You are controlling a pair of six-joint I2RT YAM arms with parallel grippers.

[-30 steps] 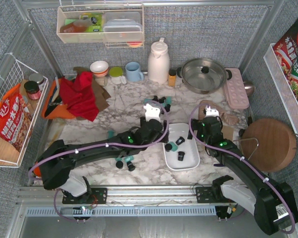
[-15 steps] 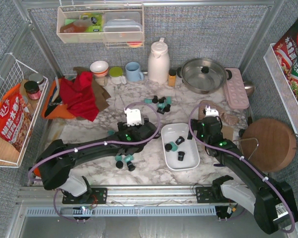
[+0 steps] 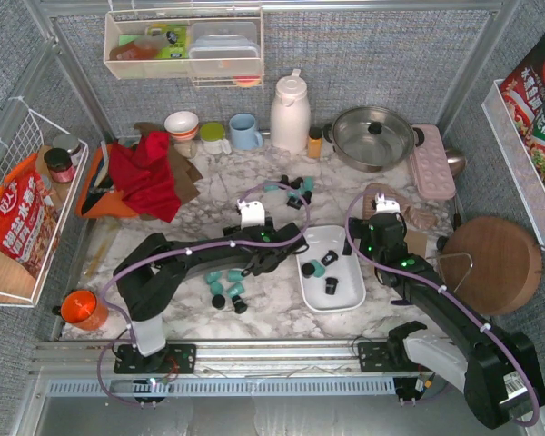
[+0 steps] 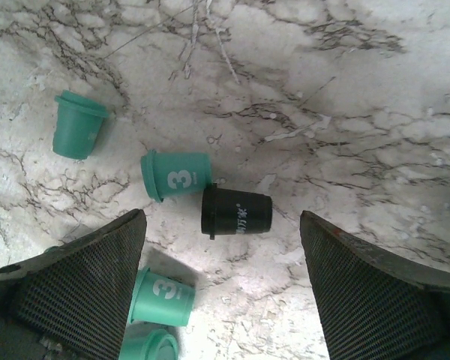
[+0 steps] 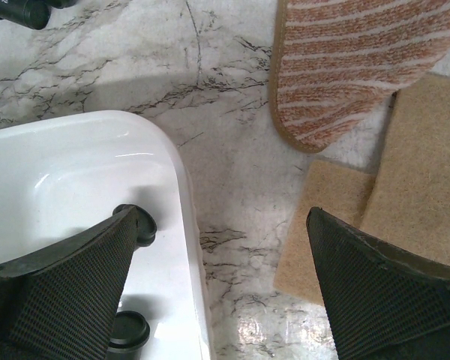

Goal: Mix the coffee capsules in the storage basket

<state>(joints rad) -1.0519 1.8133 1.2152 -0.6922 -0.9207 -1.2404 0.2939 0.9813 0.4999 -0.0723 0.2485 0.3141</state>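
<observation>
The white storage basket (image 3: 302,272) sits at table centre with one teal and three black coffee capsules (image 3: 314,268) in it. Several loose capsules (image 3: 225,289) lie on the marble to its left, and another cluster (image 3: 291,189) lies behind it. My left gripper (image 3: 254,265) hovers open and empty over the left group. The left wrist view shows my left gripper (image 4: 225,300) just short of a black capsule (image 4: 236,212) and beside teal ones (image 4: 176,176). My right gripper (image 3: 361,240) is open and empty over the basket's far right edge; the right wrist view shows my right gripper (image 5: 225,300) above the rim (image 5: 186,225) and black capsules (image 5: 139,225).
Striped and tan mats (image 5: 360,82) lie right of the basket. A round wooden board (image 3: 490,263) is at the right, a red cloth (image 3: 150,177) at back left, and an orange cup (image 3: 80,309) at front left. A thermos (image 3: 290,113) and a pot (image 3: 372,136) stand at the back.
My left gripper has drawn back from the basket's left edge to over the loose capsules on the marble, and its elbow has swung inward, uncovering the orange cup. The right arm has not moved.
</observation>
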